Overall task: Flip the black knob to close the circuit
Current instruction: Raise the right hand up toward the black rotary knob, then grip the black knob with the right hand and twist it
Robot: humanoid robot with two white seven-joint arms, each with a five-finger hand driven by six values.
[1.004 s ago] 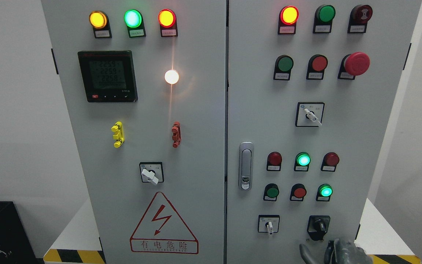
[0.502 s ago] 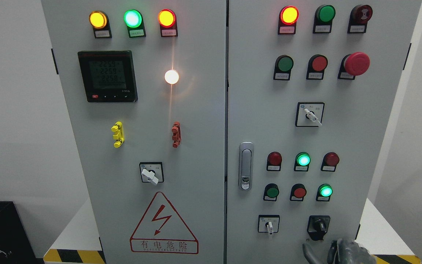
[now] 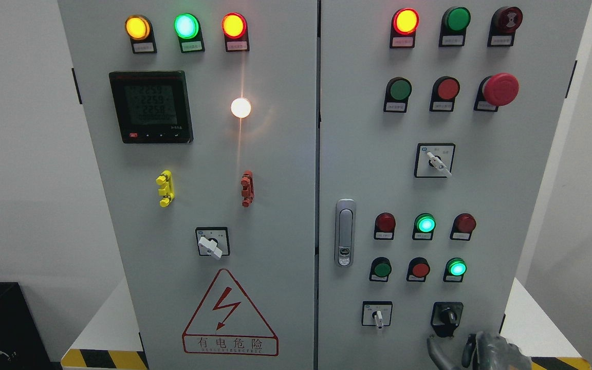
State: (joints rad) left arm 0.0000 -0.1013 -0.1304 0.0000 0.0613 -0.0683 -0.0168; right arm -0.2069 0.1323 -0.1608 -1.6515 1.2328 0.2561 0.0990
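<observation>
A grey two-door electrical cabinet (image 3: 275,154) filled the head view. The black knob (image 3: 447,315) sat on its black plate near the lower right corner of the right door, its handle tilted up and to the left, just right of a small white-handled selector switch (image 3: 377,314). The right hand (image 3: 481,352), in a dark grey glove, rose from the bottom edge directly below the knob and a little to its right. Its fingers (image 3: 436,350) were spread apart and pointing upward, holding nothing; the nearest fingertip stopped just under the knob's plate, apart from the handle itself.

Above the knob, a row of green, red and lit green buttons ran across the door, and above that a row with a lit green lamp (image 3: 424,224) in the middle. Higher still were another white-handled selector (image 3: 436,160) and a red mushroom stop button (image 3: 500,89). A silver door latch (image 3: 345,232) stood at the right door's left edge.

On the left door were a digital meter (image 3: 151,107), a white-handled selector (image 3: 212,242) and a red-bordered lightning warning triangle (image 3: 229,313).
</observation>
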